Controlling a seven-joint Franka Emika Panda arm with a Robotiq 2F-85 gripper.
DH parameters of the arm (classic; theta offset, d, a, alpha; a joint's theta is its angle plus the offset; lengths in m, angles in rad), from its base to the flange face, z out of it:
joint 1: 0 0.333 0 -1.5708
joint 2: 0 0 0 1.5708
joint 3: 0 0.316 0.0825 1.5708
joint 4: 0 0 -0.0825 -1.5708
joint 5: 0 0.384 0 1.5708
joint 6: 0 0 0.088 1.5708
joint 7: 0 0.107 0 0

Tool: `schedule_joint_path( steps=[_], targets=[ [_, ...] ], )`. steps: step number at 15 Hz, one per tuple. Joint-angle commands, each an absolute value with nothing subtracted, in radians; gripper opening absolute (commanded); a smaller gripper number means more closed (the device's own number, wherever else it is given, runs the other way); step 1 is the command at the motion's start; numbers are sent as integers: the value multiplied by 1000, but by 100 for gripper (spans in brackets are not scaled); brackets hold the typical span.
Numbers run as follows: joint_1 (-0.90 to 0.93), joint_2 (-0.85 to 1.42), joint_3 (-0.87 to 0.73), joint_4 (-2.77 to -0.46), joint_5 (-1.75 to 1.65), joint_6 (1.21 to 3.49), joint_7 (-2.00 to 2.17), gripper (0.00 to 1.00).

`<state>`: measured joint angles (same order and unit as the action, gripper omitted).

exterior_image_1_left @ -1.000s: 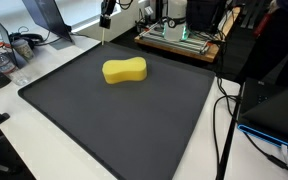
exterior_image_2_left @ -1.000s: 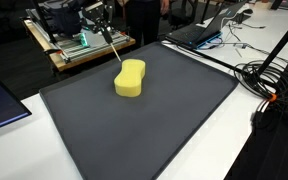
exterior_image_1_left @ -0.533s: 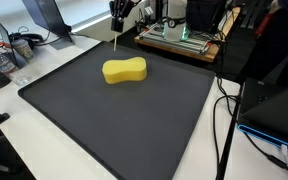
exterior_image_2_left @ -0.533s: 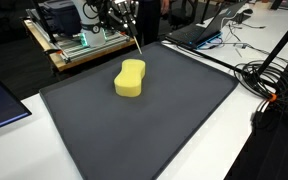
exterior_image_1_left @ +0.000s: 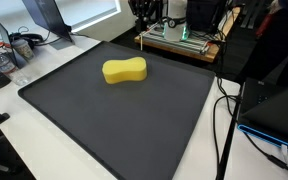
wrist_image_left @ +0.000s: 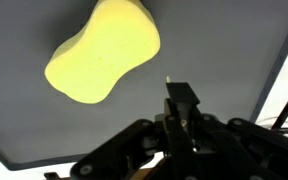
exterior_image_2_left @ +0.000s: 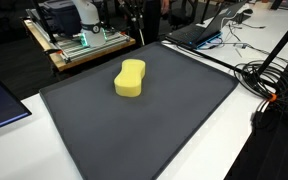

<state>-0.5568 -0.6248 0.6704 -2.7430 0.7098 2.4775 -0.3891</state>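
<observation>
A yellow, peanut-shaped sponge (exterior_image_1_left: 124, 71) lies on a large dark mat (exterior_image_1_left: 114, 125) toward its far side; both exterior views show it (exterior_image_2_left: 130, 78). My gripper (exterior_image_1_left: 144, 12) is high above the mat's far edge, well away from the sponge, and mostly cut off by the frame top (exterior_image_2_left: 135, 12). In the wrist view the jaws (wrist_image_left: 181, 100) are pressed together on a thin pale stick whose tip (wrist_image_left: 167, 79) pokes out beside them. The sponge (wrist_image_left: 102, 55) lies up and left of the jaws, over the mat (wrist_image_left: 44, 135).
A wooden board with electronics (exterior_image_1_left: 180, 40) stands just behind the mat (exterior_image_2_left: 80, 45). A laptop (exterior_image_2_left: 199, 30) and cables (exterior_image_2_left: 271, 82) lie on one side. Clutter (exterior_image_1_left: 9, 52) and a monitor (exterior_image_1_left: 46, 15) sit at another corner. Dark equipment (exterior_image_1_left: 279, 100) borders the mat.
My gripper has travelled along the mat's far edge with the thin stick, from beside the sponge's far corner to above the wooden board. The sponge has not moved.
</observation>
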Motion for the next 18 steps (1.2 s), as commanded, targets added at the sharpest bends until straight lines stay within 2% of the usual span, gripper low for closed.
schedule_joint_path(
  steps=[1,4,9,18],
  targets=[
    [-383,-622,485,-2731,430,2402,-175,3],
    [-269,-558,364,-2691,207,2399,1,3],
    [-218,-406,276,-2584,9,2383,204,3],
    [-145,-203,101,-2368,-19,2258,220,3]
  ],
)
